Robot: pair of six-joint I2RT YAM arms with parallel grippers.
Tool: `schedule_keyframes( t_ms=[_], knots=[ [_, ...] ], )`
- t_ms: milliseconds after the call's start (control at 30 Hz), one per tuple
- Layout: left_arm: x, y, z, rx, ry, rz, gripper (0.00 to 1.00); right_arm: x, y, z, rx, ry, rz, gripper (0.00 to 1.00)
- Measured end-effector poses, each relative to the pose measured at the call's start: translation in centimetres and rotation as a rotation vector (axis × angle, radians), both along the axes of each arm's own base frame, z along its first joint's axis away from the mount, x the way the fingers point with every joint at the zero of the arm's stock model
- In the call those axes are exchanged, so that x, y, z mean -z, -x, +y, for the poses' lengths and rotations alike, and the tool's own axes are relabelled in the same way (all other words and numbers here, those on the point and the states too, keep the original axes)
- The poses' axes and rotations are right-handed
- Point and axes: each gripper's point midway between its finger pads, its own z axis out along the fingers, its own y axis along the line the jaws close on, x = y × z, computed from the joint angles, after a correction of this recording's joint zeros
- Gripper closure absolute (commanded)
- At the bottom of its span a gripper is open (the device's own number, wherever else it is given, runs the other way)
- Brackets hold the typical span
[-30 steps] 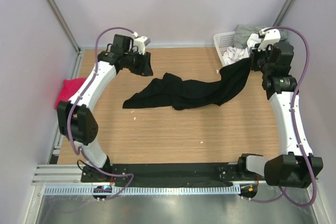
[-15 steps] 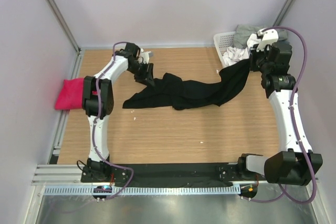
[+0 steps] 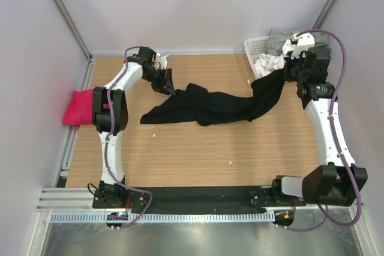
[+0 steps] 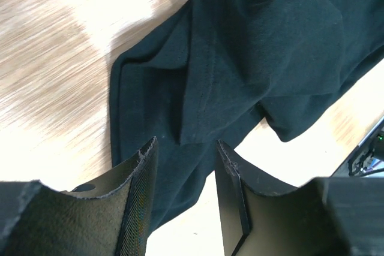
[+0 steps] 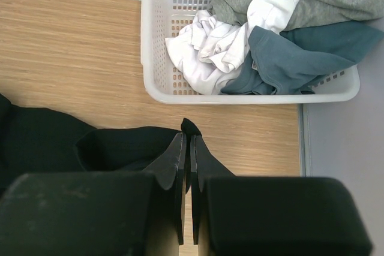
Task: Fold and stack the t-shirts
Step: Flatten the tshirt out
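Observation:
A black t-shirt [image 3: 222, 105] lies stretched and rumpled across the wooden table, its right end lifted. My right gripper [image 3: 287, 71] is shut on that lifted corner; in the right wrist view a tip of the black t-shirt [image 5: 191, 127] pokes out between the closed fingers of the right gripper [image 5: 187, 138]. My left gripper [image 3: 165, 83] hovers open over the shirt's left end. In the left wrist view the left gripper [image 4: 185, 145] has nothing between its fingers, and the black t-shirt [image 4: 240, 58] lies below. A pink t-shirt [image 3: 80, 107] sits bunched at the table's left edge.
A white latticed basket [image 5: 157, 40] stands at the back right corner, holding grey, white and teal clothes [image 5: 258, 22]. The same basket [image 3: 254, 46] sits just behind my right gripper. Walls close in the left, back and right sides.
My left arm has reached down and its gripper is now lower, close over the black shirt's left end. The right gripper still holds its corner.

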Motion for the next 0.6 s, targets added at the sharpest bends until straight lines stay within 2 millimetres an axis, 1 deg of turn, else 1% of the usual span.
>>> schedule_keyframes(
  t_ms=[167,433,600],
  knots=[
    [0.3,0.3,-0.4,0.01,0.012,0.015,0.57,0.0,0.0,0.0,0.0,0.0,0.0,0.99],
    [2.0,0.9,-1.4,0.03,0.017,0.06,0.57,0.0,0.0,-0.1,0.002,0.004,0.0,0.99],
    [2.0,1.2,-1.8,0.03,0.025,0.074,0.58,0.0,0.0,-0.1,0.002,0.005,0.0,0.99]
  ],
)
